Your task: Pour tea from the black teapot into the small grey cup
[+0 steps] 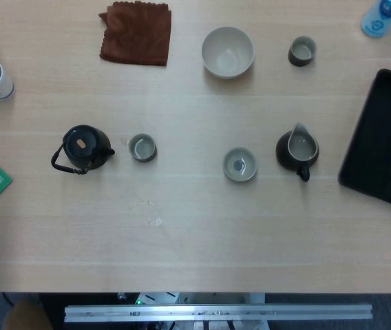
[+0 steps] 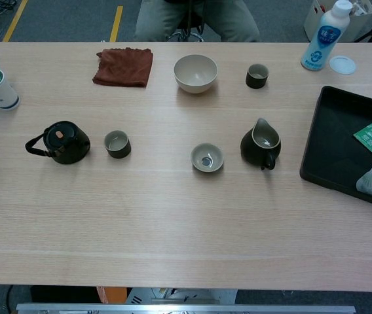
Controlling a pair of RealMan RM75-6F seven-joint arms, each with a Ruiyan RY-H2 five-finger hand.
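On the left of the bench (image 1: 195, 234), black teapot (image 1: 83, 148) stands just beside small grey cup (image 1: 142, 148), neither robot hand visible, so a careless reach could knock the cup over.

Table (image 1: 195, 234): pale wood-grain, matt. Black teapot (image 1: 82, 148): glossy glaze. Small grey cup (image 1: 142, 148): smooth ceramic. Brown cloth (image 1: 136, 33): nubbly.

On the table (image 1: 195, 234) the teapot (image 1: 82, 148) stands upright at the left with the small cup (image 1: 142, 148) just beside its spout on the right, a shallow bowl (image 1: 240, 165) and pitcher (image 1: 297, 151) further right, the cloth (image 1: 135, 33), larger bowl (image 1: 228, 52) and another cup (image 1: 301, 51) behind them, and the tray (image 1: 378, 137) at the right edge.
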